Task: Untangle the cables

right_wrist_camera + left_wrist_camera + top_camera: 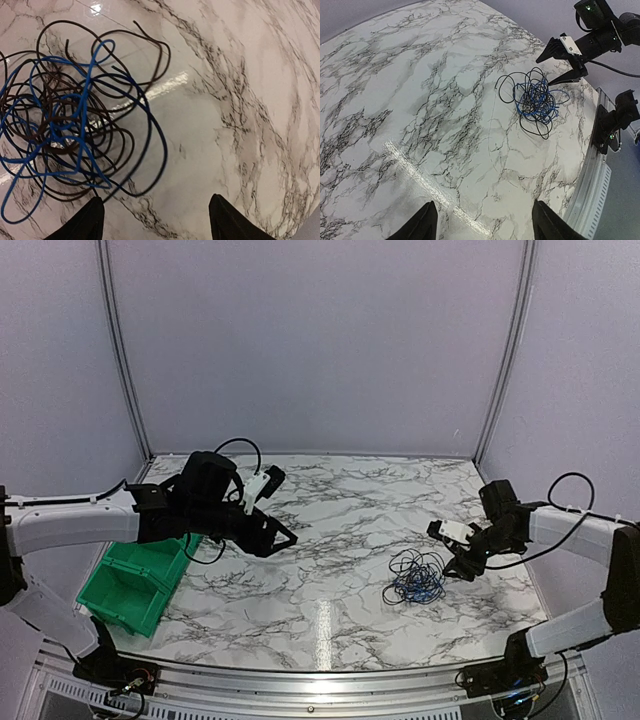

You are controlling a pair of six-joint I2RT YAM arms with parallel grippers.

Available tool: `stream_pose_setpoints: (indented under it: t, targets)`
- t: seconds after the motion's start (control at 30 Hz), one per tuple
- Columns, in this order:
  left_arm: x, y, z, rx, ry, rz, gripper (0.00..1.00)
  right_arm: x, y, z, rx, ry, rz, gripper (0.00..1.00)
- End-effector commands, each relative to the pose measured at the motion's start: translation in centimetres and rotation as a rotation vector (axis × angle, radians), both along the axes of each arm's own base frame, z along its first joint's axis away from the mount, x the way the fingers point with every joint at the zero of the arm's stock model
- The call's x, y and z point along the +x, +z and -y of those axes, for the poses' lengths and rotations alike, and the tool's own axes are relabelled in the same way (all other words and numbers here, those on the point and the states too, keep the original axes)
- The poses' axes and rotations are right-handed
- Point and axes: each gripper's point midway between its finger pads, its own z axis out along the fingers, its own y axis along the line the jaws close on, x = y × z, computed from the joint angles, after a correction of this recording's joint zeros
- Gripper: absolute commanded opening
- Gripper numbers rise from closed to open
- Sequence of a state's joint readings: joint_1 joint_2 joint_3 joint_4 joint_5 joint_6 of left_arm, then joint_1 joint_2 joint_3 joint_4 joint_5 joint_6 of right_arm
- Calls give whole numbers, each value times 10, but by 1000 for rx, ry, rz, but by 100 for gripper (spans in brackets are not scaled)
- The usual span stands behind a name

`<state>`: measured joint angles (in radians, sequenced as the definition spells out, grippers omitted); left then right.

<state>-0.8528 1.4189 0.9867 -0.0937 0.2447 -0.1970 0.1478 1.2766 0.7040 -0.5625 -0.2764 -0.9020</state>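
Note:
The cables (pixel 415 578) lie as one tangled bundle of thin black and blue loops on the marble tabletop (pixel 340 510), right of centre. My right gripper (pixel 443 550) hovers just right of the bundle, open. In the right wrist view the cables (pixel 70 120) fill the left half, one dark strand running close by the left fingertip (pixel 92 220); nothing sits between the fingers of that gripper (pixel 157 205). My left gripper (pixel 283 506) is open, high over the table's left-centre, far from the bundle. Its view shows the cables (pixel 535 97), the right gripper (pixel 552 65) beyond them, and its own gripper (pixel 485 212) with nothing in it.
A green plastic bin (pixel 135 585) stands at the table's left front corner, under the left arm. The metal front rail (pixel 320 680) marks the near edge. Pale walls enclose the back and both sides.

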Motion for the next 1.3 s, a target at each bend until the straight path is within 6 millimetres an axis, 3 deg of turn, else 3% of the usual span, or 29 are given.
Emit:
stream_pose_setpoints:
  t: [0.0,0.1,0.2,0.33,0.43,0.6,0.8,0.9,0.97,1.1,1.27]
  targets:
    - [-2,5,9,-18,-20,-33,66,-5,-18,-34,-35,104,-39,64]
    - [-4,0,12,-15,-24,-57,64,-24,-28,-72,-14,214,-119,53]
    - [-7,-5,15,-9,-11,-82,62,-32,-17,-102,55,283,-189,43]
    - [-15,-21,20,4,36,-134,56,-29,10,-120,156,318,-165,46]
    - [-29,-37,33,-27,41,-179,53,-32,13,-116,159,312,-132,53]
    - [-66,-46,79,-114,-40,-270,50,-36,5,-99,148,265,-94,63]
    - [-97,-72,114,-87,-126,-389,51,-11,32,-83,210,163,17,64]
    - [-103,-87,122,-69,-132,-437,41,-5,43,-79,231,136,58,64]
    - [-103,-96,126,-65,-119,-448,39,-8,46,-81,250,146,60,64]
    - [-104,-108,135,-58,-128,-485,39,-7,41,-82,250,146,36,63]
    - [-100,-117,146,-82,-125,-496,29,-6,36,-81,238,138,21,62]
